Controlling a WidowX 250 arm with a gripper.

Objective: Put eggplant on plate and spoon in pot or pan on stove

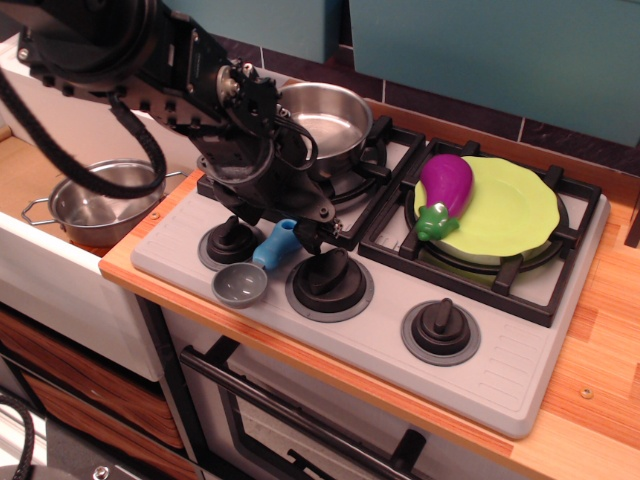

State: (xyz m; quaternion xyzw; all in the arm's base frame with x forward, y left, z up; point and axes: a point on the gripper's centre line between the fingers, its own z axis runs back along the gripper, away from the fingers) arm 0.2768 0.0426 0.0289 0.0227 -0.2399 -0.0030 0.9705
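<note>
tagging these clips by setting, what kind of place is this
Most likely a toy play kitchen: a grey two-burner hob with black grates and knobs set in a wooden counter, an oven door handle below it, and a glossy purple plastic eggplant on a lime-green scalloped plate.

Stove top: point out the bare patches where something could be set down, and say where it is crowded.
Free: the grey front-right corner of the stove right of the third knob, and the wooden counter beyond it. Crowded: the front-left, where the spoon lies between two knobs under the gripper. The plate with the eggplant and the pan fill the burners.
</note>
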